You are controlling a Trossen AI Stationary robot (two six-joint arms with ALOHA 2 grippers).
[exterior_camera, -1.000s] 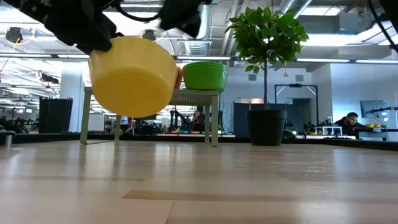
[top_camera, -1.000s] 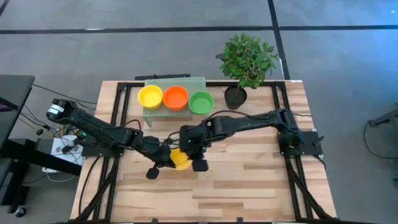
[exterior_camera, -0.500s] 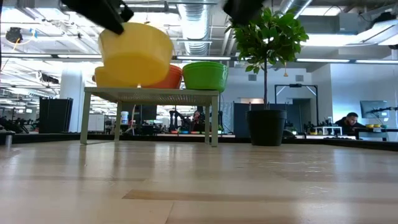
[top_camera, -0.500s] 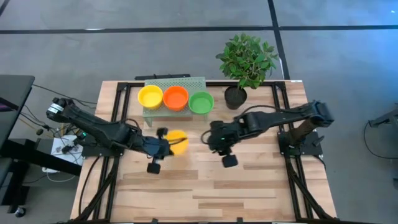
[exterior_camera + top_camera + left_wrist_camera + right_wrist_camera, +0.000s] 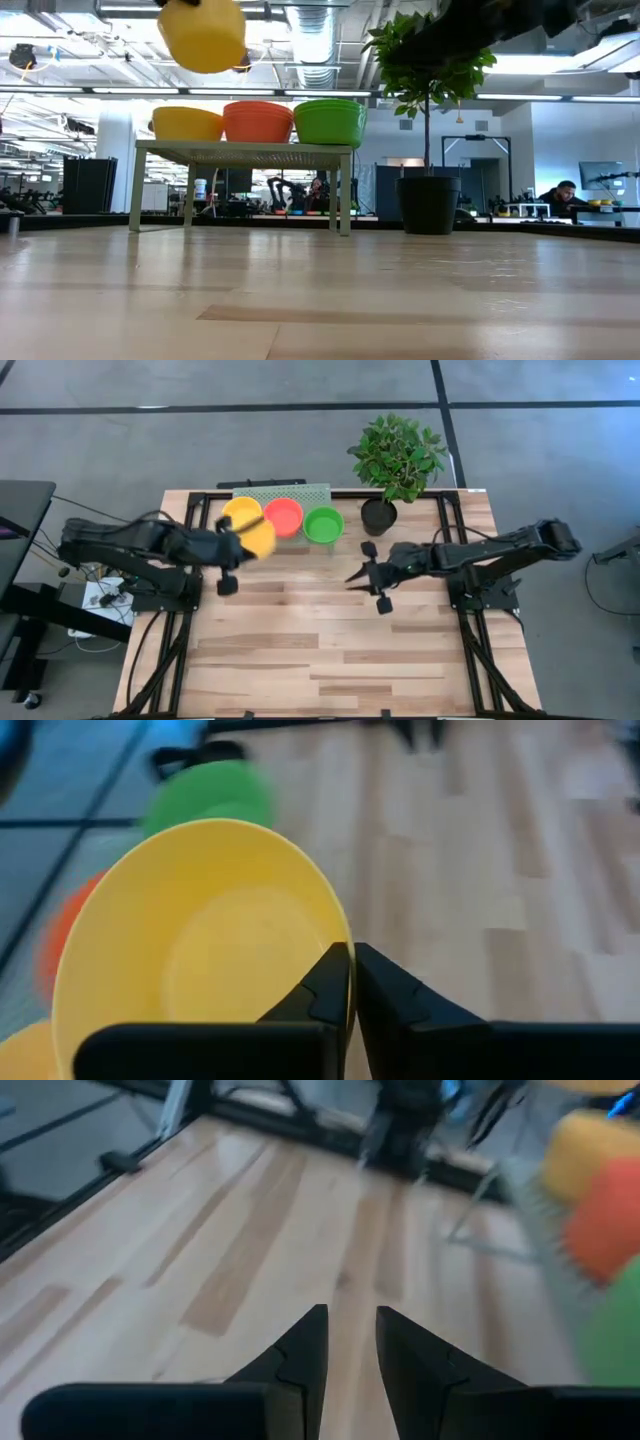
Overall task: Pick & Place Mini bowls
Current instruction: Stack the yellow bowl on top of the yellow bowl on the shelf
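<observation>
Bowl (image 5: 210, 940), yellow, is pinched by its rim in your left gripper (image 5: 350, 982), up in the air at about ten o'clock, by the rack (image 5: 282, 493). Your right gripper (image 5: 349, 1342) holds nothing, fingers a little apart, near three o'clock.

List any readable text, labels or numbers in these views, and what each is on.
None can be read. The yellow bowl in the left gripper, the bowls on the rack, the plant pot and the table show no markings; distant room screens are too small.
</observation>
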